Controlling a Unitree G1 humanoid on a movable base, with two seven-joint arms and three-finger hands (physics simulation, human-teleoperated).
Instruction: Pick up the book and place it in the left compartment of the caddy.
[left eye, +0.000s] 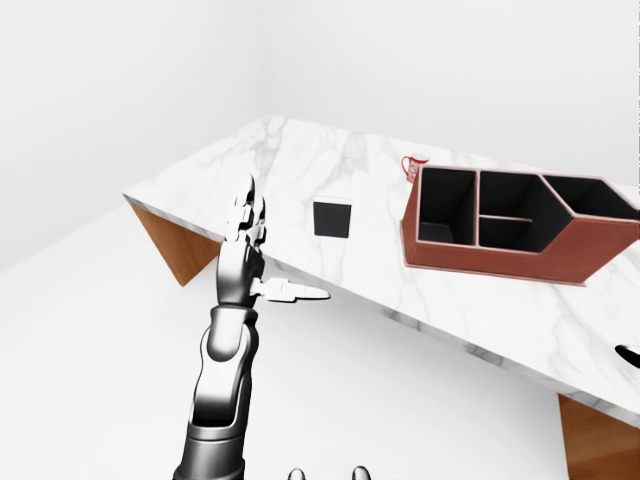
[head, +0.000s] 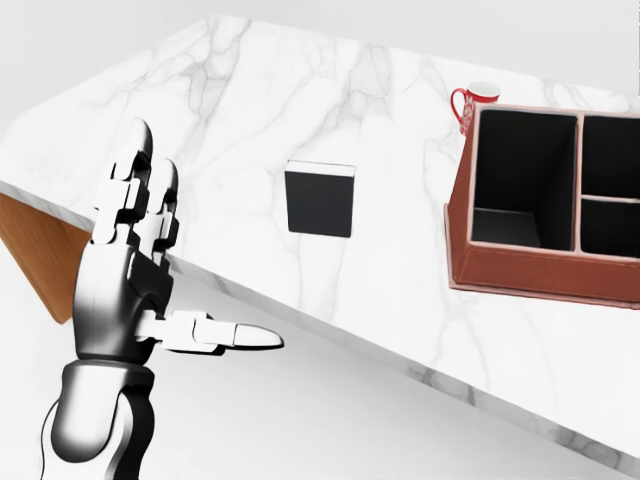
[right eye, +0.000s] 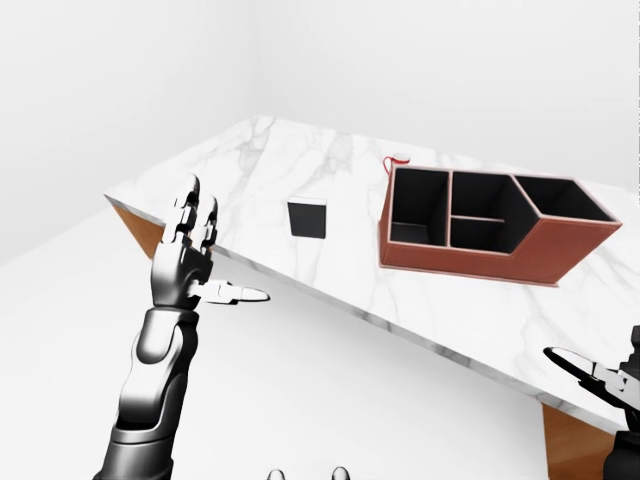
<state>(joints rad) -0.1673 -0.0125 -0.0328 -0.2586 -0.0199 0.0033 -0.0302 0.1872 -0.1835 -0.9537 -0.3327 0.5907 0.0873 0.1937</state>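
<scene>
The book (head: 320, 199) stands on the white marble table (head: 250, 90), near the edge closest to the robot, well apart from the caddy (head: 545, 205) at the right of the head view. A red-and-white mug (head: 474, 103) stands just beside the caddy's upper left corner.

The left hand (head: 140, 270) is raised at the left of the head view, near the table edge, clear of the book. Its fingers (head: 135, 165) are extended and spread, holding nothing. The right hand (right eye: 600, 378) shows only at the lower right of the right-eye view and, by a fingertip, at the right edge of the left-eye view, fingers apparently released.

Risks, as judged:
- The book stands upright; a shallow grip may slide it off the edge.
- The caddy has several compartments; a poorly aimed placement may enter the wrong one.
- A wide swing may strike the mug.
</scene>
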